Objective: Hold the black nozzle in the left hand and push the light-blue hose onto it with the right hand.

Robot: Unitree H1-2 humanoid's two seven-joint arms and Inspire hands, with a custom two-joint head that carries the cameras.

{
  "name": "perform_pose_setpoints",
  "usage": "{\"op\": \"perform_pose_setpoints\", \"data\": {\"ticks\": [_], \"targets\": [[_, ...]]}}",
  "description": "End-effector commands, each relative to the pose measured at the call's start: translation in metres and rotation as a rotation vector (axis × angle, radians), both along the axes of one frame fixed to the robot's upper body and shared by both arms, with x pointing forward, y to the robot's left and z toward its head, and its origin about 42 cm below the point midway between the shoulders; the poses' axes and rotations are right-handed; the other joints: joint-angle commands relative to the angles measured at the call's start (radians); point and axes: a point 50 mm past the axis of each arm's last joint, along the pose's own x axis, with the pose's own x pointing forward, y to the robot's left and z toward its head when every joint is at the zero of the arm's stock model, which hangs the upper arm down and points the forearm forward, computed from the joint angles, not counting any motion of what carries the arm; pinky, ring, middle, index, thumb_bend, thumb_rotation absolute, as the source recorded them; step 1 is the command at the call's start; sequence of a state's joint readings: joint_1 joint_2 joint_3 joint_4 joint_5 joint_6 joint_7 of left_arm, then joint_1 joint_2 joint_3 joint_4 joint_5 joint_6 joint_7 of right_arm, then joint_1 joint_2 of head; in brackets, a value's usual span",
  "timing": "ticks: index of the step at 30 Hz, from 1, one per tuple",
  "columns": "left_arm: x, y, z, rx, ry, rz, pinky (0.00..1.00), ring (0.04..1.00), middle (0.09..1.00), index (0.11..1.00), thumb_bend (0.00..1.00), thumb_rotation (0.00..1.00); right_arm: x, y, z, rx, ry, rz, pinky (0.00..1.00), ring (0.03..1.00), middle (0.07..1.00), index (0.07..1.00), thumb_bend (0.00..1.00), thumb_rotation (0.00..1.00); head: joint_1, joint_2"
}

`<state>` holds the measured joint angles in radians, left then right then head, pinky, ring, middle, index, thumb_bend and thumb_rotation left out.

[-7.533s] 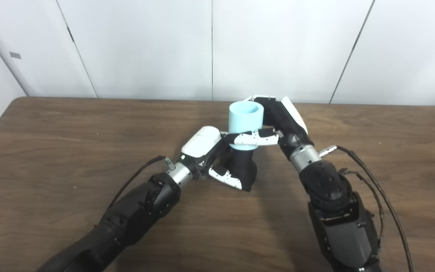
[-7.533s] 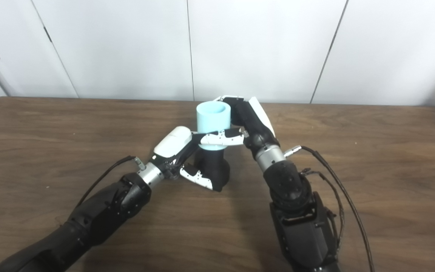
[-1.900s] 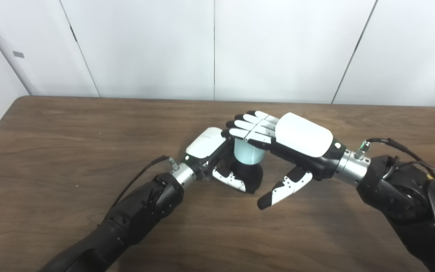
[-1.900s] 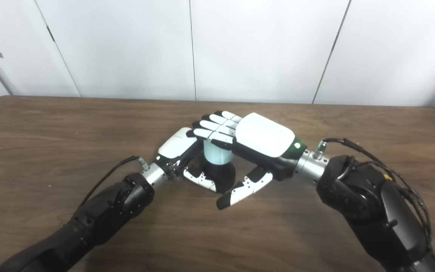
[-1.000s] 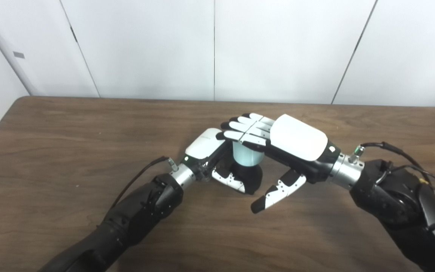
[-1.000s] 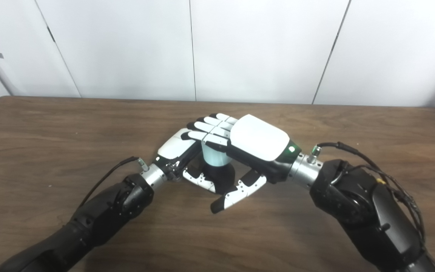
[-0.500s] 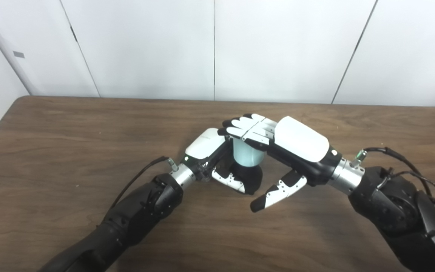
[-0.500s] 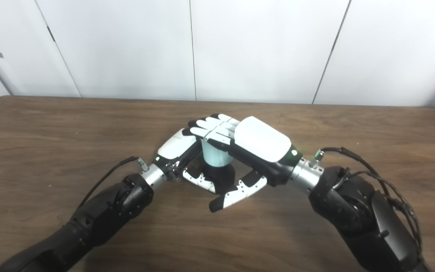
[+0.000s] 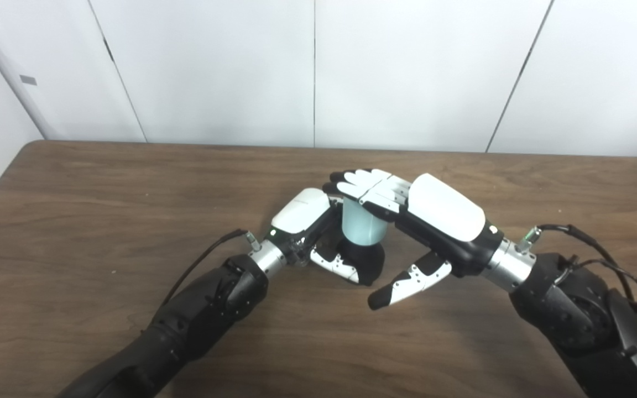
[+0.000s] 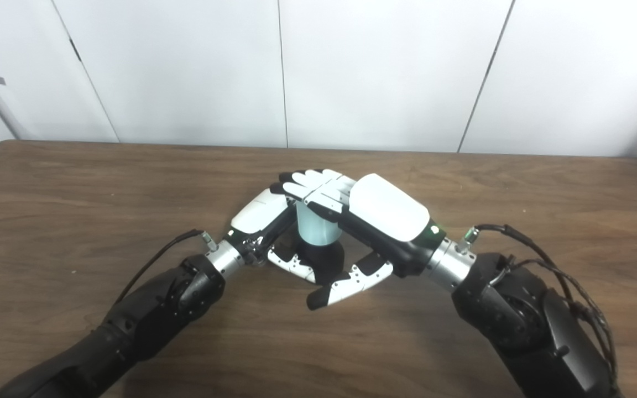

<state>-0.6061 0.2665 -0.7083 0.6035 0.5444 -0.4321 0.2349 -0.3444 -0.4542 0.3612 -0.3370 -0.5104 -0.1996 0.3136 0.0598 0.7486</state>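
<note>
At the middle of the brown wooden worktop (image 9: 75,182), the nozzle (image 9: 364,260) stands upright with the hose (image 9: 360,225) seated on its top, so that only the nozzle's wide black base shows below the light-blue tube. The left hand (image 9: 310,226) comes in from the lower left and is wrapped around the nozzle: its white back faces up and left, its thumb (image 9: 336,265) curls across the near side of the base, and its other fingers are hidden behind the hose. It grips the nozzle close to where the hose begins.

The right hand (image 10: 363,213) reaches in from the right and lies palm-down over the top of the hose. Its fingers (image 10: 310,188) are stretched out flat and close together, covering the hose's upper opening, with their tips reaching past it toward the left hand. Its thumb (image 10: 346,287) hangs apart, pointing down and left above the worktop, just beside the nozzle's base and touching nothing. This hand holds nothing; it rests flat on the hose.

A black cable (image 9: 202,260) runs along the left wrist, and several cables (image 10: 545,265) loop over the right forearm. White wall panels (image 9: 213,66) stand behind the worktop.
</note>
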Motion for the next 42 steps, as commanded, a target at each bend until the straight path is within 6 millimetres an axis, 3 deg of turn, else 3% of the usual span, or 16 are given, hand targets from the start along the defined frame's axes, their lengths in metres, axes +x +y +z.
{"op": "perform_pose_setpoints", "data": {"ticks": [1,25,37,42], "targets": [[-0.050,0.023,-0.086,0.339,0.293,-0.037,0.52,0.576,0.492,0.480,0.52,0.00,-0.013,-0.008,-0.044,-0.132,0.196,0.005,0.87,0.950,0.965,0.951,0.73,0.89,0.001,0.001],[-0.049,0.023,-0.084,0.347,0.289,-0.037,0.52,0.590,0.500,0.473,0.52,0.00,-0.021,-0.014,-0.056,-0.142,0.220,-0.028,0.82,0.921,0.953,0.924,0.70,0.84,0.002,0.004],[-0.048,0.023,-0.083,0.353,0.280,-0.039,0.51,0.586,0.498,0.475,0.52,0.00,-0.021,-0.004,-0.054,-0.180,0.247,-0.003,0.82,0.909,0.942,0.910,0.69,0.88,0.002,0.009],[-0.048,0.023,-0.083,0.349,0.288,-0.038,0.53,0.600,0.504,0.470,0.52,0.00,-0.021,0.000,-0.052,-0.236,0.154,0.052,0.79,0.890,0.914,0.874,0.68,0.85,0.001,0.009]]}}
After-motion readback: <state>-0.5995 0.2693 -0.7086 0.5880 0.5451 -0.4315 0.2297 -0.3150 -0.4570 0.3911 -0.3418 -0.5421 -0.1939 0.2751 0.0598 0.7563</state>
